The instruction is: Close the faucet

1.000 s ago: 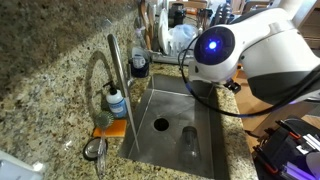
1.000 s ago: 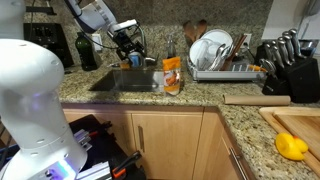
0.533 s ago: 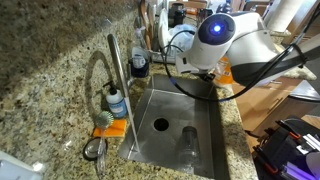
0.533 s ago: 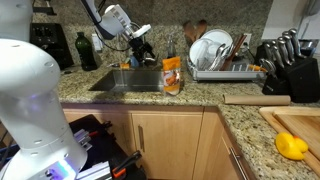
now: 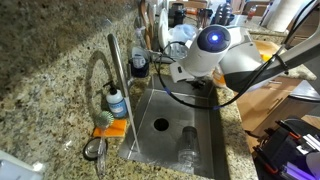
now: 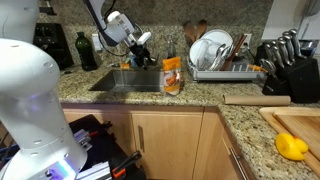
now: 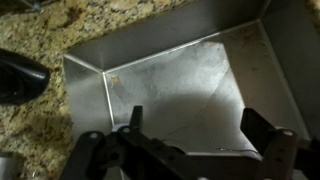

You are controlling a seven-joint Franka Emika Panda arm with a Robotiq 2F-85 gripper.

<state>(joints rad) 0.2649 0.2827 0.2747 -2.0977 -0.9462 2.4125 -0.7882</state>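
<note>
The faucet (image 5: 117, 82) is a tall thin silver tube with a gooseneck arch, standing at the sink's edge behind a small bottle with a blue label (image 5: 117, 104). My gripper (image 5: 184, 82) hangs over the far end of the steel sink (image 5: 200, 120), well apart from the faucet. It also shows in an exterior view (image 6: 141, 57). In the wrist view my gripper (image 7: 200, 135) is open and empty, both fingers spread above the sink basin (image 7: 180, 70). I cannot make out the faucet in the wrist view.
A dark cup (image 5: 139, 66) stands near the gripper. A glass (image 5: 188, 135) lies in the sink. An orange sponge (image 5: 110, 128) sits by the faucet base. A dish rack (image 6: 222, 55), knife block (image 6: 285, 60) and granite counter (image 6: 200, 100) lie beyond.
The arm has swung toward the sink and the faucet side, bringing the gripper lower over the basin's far end. The faucet has not moved.
</note>
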